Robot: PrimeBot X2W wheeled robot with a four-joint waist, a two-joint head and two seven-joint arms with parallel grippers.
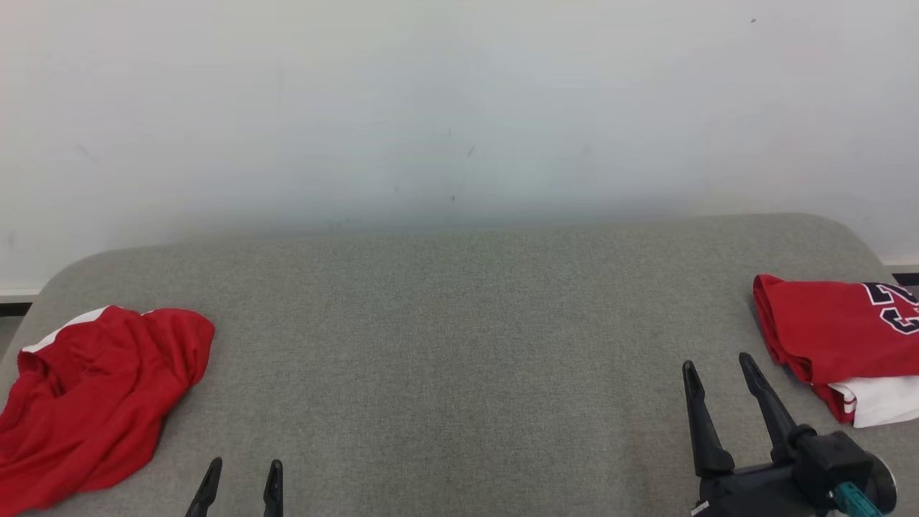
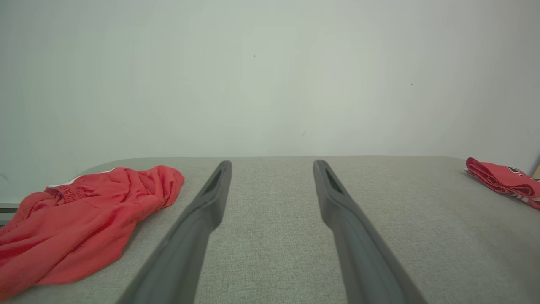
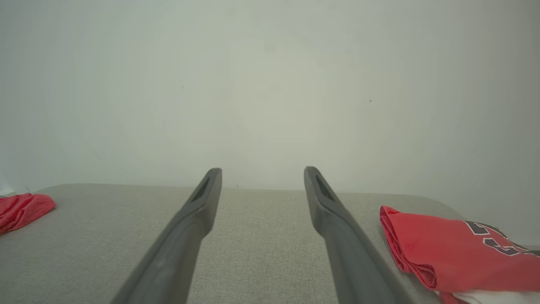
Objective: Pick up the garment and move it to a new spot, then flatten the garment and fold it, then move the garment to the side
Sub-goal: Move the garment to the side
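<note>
A crumpled red garment (image 1: 100, 402) with a white waistband lies at the left end of the grey padded surface (image 1: 459, 345). It also lies left of the fingers in the left wrist view (image 2: 84, 219) and at the far left edge of the right wrist view (image 3: 21, 209). My left gripper (image 1: 245, 467) stands open and empty just right of it, over the surface's near edge; in its own wrist view the left gripper (image 2: 272, 164) points at the wall. My right gripper (image 1: 718, 362) is open and empty near the right end, as its wrist view of the right gripper (image 3: 263, 171) confirms.
A folded red jersey (image 1: 833, 337) with dark lettering and a white layer beneath rests at the right end, close to my right fingers; the folded jersey (image 3: 447, 249) is at their right, and the same jersey (image 2: 502, 179) lies far right. A pale wall (image 1: 459, 108) rises behind the surface.
</note>
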